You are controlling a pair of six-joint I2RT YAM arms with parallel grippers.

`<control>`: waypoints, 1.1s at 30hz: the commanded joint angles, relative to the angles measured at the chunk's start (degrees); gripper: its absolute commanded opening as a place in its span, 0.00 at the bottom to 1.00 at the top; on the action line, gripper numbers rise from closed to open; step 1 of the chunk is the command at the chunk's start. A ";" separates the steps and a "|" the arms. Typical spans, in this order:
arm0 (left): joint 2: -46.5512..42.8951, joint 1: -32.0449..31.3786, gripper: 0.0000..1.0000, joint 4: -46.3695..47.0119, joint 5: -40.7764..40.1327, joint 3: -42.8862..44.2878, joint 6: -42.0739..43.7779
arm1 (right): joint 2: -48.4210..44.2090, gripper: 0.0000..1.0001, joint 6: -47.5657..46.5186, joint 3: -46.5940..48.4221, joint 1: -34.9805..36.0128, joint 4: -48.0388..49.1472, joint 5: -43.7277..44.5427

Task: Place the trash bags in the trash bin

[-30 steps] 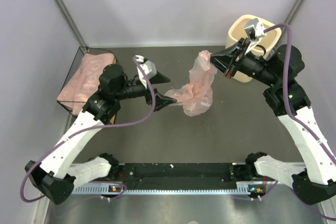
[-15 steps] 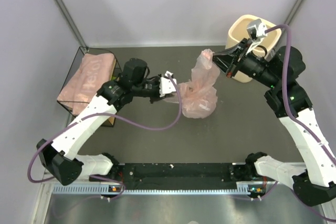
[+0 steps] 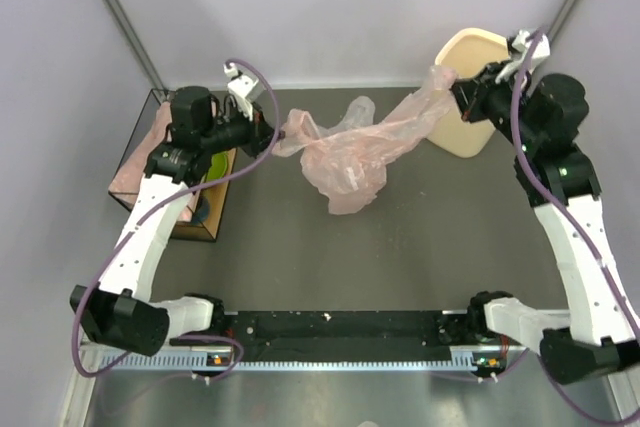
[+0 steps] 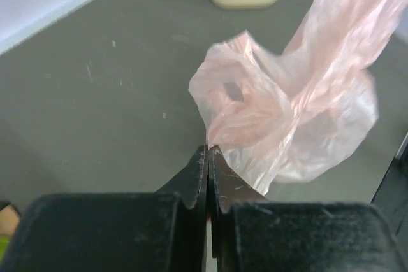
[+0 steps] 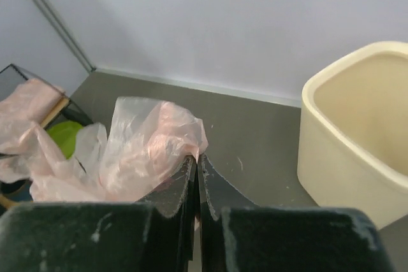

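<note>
One pale pink trash bag (image 3: 350,152) hangs stretched between my two grippers above the table. My left gripper (image 3: 276,135) is shut on its left end, the jaws pressed together on a pinch of film (image 4: 208,149). My right gripper (image 3: 452,97) is shut on the bag's right end (image 5: 196,157), right beside the cream trash bin (image 3: 472,55). The bag's middle sags but hangs clear of the table. The bin stands upright at the back right, its open mouth showing in the right wrist view (image 5: 357,125). A folded stack of more pink bags (image 5: 25,116) lies in the box at the left.
A dark wire-framed box (image 3: 165,202) with orange-brown sides stands at the left edge, partly under my left arm; a green object (image 5: 64,137) lies in it. Pale walls close off the back and both sides.
My left gripper has shut on the bag's left edge and pulled it back and left. The right gripper has moved right to the bin, so the bag is drawn out between them.
</note>
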 commanded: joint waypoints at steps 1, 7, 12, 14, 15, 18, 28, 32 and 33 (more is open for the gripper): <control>1.34 -0.07 0.00 16.75 1.33 11.09 -12.83 | 8.24 0.00 3.30 11.67 -2.06 0.59 -0.10; -1.38 -6.74 0.00 7.62 7.22 23.26 4.27 | 4.31 0.00 6.92 18.41 -1.97 0.97 -18.64; 2.13 -14.14 0.00 -19.70 3.64 -3.02 25.20 | -0.71 0.00 1.16 -16.29 1.26 -8.37 -21.75; 5.64 -14.05 0.00 -22.17 -3.20 -8.54 28.03 | 1.13 0.00 -3.96 -22.72 4.87 -14.86 -19.48; 7.13 -13.97 0.00 -22.60 -5.85 -10.91 28.82 | 1.92 0.00 -4.24 -24.05 5.41 -16.62 -19.20; 10.40 -9.41 0.00 -22.18 -5.71 -13.12 26.65 | 3.33 0.00 -3.72 -27.84 5.50 -17.61 -20.87; -3.54 -1.40 0.68 -13.29 6.60 -19.11 27.25 | 3.43 0.00 4.98 -31.19 5.50 -6.45 -27.89; -11.29 -1.40 0.91 -12.59 6.95 -22.71 27.78 | 2.37 0.00 5.95 -31.63 6.03 -5.65 -28.43; -12.61 -1.48 0.98 -12.33 6.78 -23.32 27.78 | 2.02 0.00 6.47 -31.89 6.11 -5.48 -28.43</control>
